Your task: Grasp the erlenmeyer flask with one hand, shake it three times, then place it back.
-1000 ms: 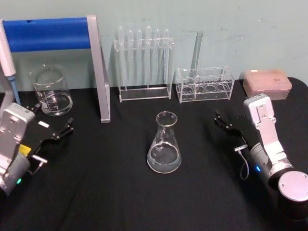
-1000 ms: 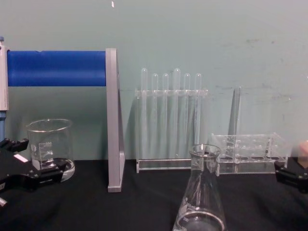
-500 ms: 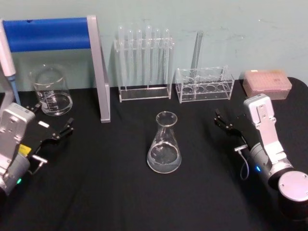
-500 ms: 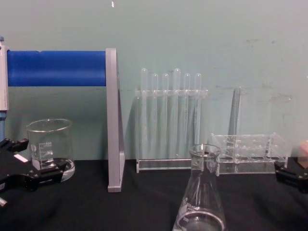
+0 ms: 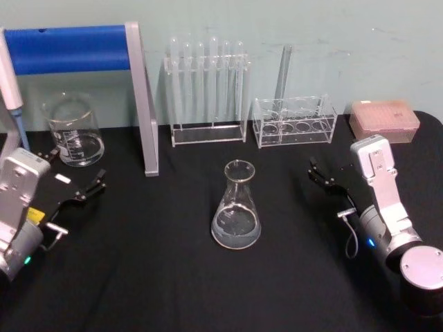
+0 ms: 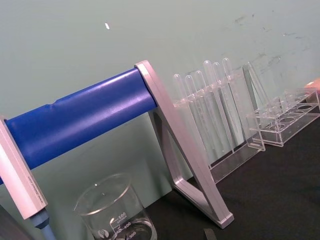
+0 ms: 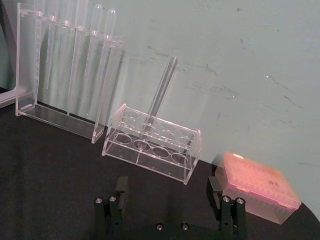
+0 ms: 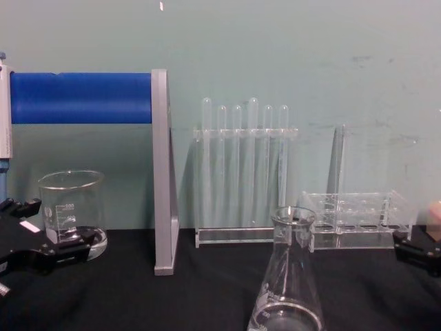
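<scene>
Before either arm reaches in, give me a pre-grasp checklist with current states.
1. Erlenmeyer flask upright on the black table: ok.
2. Flask free, nothing touching it: ok.
3. Right end effector open, beside the flask and apart from it: ok.
4. Left end effector open, near the beaker: ok.
5. Path between right end effector and flask unobstructed: ok.
6. Liquid low enough for shaking: cannot tell.
</scene>
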You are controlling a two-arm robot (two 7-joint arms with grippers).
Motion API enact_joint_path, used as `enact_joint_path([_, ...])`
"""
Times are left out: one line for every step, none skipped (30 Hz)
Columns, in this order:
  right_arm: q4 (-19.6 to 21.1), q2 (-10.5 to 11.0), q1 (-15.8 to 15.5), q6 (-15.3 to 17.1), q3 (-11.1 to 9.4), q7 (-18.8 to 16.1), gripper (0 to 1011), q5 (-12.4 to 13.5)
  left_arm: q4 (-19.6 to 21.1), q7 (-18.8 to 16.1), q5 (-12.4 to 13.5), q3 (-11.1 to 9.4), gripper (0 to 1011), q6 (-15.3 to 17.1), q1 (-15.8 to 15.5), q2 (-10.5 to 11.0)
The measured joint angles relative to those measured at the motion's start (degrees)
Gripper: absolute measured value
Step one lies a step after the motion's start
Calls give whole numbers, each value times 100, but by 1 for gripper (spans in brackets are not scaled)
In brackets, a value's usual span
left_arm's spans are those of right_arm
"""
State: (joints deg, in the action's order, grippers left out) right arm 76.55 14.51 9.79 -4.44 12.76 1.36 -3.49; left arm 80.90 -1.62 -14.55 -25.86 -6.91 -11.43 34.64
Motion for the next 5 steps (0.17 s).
enact_joint_path([0,0,0,0,0,0,1000,0,0,0,0,0,1001,0,0,0])
enact_joint_path([0,0,0,0,0,0,1000,0,0,0,0,0,1001,0,0,0])
enact_joint_path([0,0,0,0,0,0,1000,0,0,0,0,0,1001,0,0,0])
enact_joint_path([0,0,0,0,0,0,1000,0,0,0,0,0,1001,0,0,0])
enact_joint_path([0,0,0,0,0,0,1000,0,0,0,0,0,1001,0,0,0])
